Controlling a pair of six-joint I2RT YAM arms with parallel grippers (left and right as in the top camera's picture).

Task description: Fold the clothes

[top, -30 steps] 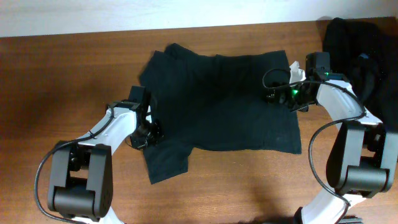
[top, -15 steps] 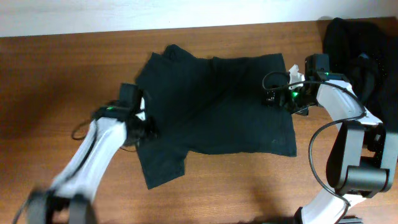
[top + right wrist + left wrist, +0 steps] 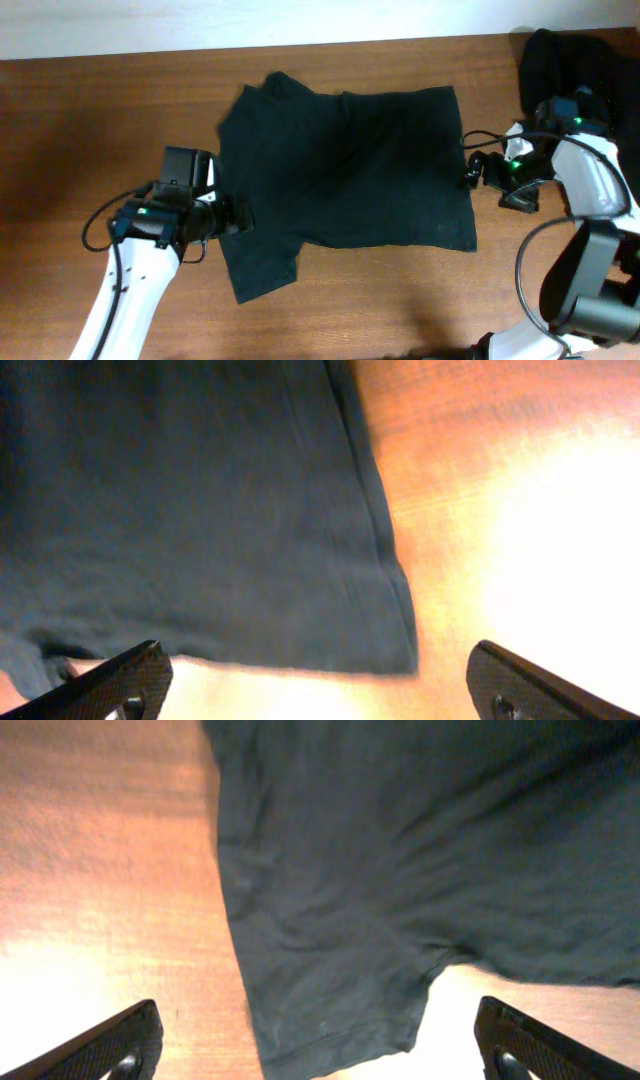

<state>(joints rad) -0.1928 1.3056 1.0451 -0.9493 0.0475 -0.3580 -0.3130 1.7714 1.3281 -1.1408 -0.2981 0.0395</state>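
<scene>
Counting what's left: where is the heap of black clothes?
Overhead view: the heap sits at the table's top-right corner, beyond the right gripper, right of the T-shirt.

Taking the T-shirt (image 3: 350, 165) as the dial centre in the overhead view, I've got wide bare table (image 3: 90, 130) at 9 o'clock, a free strip along 6 and only a thin band at 12. At 2 o'clock the heap of black clothes (image 3: 575, 70) blocks the corner, and the right arm (image 3: 590, 185) with its cable (image 3: 480, 135) fills the gap at 3. Left gripper (image 3: 232, 215) at 8 and right gripper (image 3: 485, 180) at 3 sit at the cloth edges, jaws spread, nothing gripped.
</scene>
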